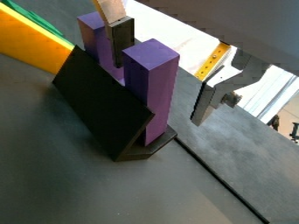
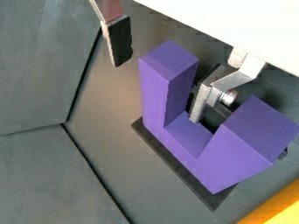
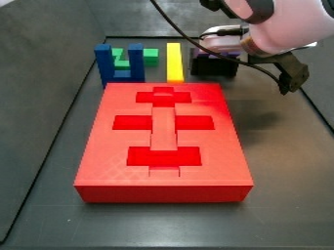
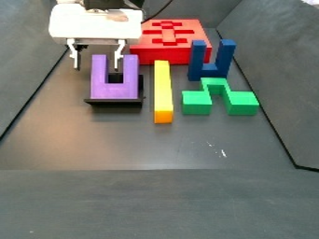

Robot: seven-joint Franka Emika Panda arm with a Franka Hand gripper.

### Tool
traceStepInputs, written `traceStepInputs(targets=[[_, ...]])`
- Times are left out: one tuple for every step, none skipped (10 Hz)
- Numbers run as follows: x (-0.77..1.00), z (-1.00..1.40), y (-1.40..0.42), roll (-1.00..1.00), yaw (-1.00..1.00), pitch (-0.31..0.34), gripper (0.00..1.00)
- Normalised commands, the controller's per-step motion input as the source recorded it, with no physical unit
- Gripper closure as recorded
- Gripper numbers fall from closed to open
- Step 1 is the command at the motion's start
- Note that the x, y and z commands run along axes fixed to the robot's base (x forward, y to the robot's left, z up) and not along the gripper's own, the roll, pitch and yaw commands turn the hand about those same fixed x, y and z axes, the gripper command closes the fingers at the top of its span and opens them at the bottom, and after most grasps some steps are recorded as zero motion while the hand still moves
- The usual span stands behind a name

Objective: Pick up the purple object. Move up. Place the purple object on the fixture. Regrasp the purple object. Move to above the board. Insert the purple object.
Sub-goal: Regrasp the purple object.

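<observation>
The purple object (image 4: 112,80) stands on the black fixture (image 4: 114,102) with both prongs up; it also shows in both wrist views (image 1: 149,83) (image 2: 198,131). My gripper (image 4: 100,62) is open and low over it. Its fingers straddle one prong: one finger (image 1: 121,35) is in the notch and the other finger (image 1: 215,89) is outside the prong, with gaps on both sides. In the other wrist view the gripper (image 2: 158,86) brackets the same prong. The red board (image 3: 163,127) lies apart from it. In that side view the arm hides the purple object.
A yellow bar (image 4: 162,90) lies right beside the fixture. A dark blue U-shaped block (image 4: 212,60) and a green block (image 4: 219,97) sit beyond it. The board (image 4: 173,35) is to one side of the gripper. Dark walls enclose the floor.
</observation>
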Motion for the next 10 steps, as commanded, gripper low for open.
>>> traceStepInputs(targets=[[0.0, -0.01, 0.0, 0.0, 0.0, -0.006, 0.0], [0.0, -0.06, 0.0, 0.0, 0.0, -0.009, 0.0], [0.0, 0.0, 0.0, 0.0, 0.0, 0.0, 0.0], [0.0, 0.0, 0.0, 0.0, 0.0, 0.0, 1.0], [0.0, 0.0, 0.0, 0.0, 0.0, 0.0, 1.0], [0.0, 0.0, 0.0, 0.0, 0.0, 0.0, 1.0], [0.0, 0.0, 0.0, 0.0, 0.0, 0.0, 1.0], [0.0, 0.0, 0.0, 0.0, 0.0, 0.0, 1.0], [0.0, 0.0, 0.0, 0.0, 0.0, 0.0, 1.0], [0.0, 0.0, 0.0, 0.0, 0.0, 0.0, 1.0]])
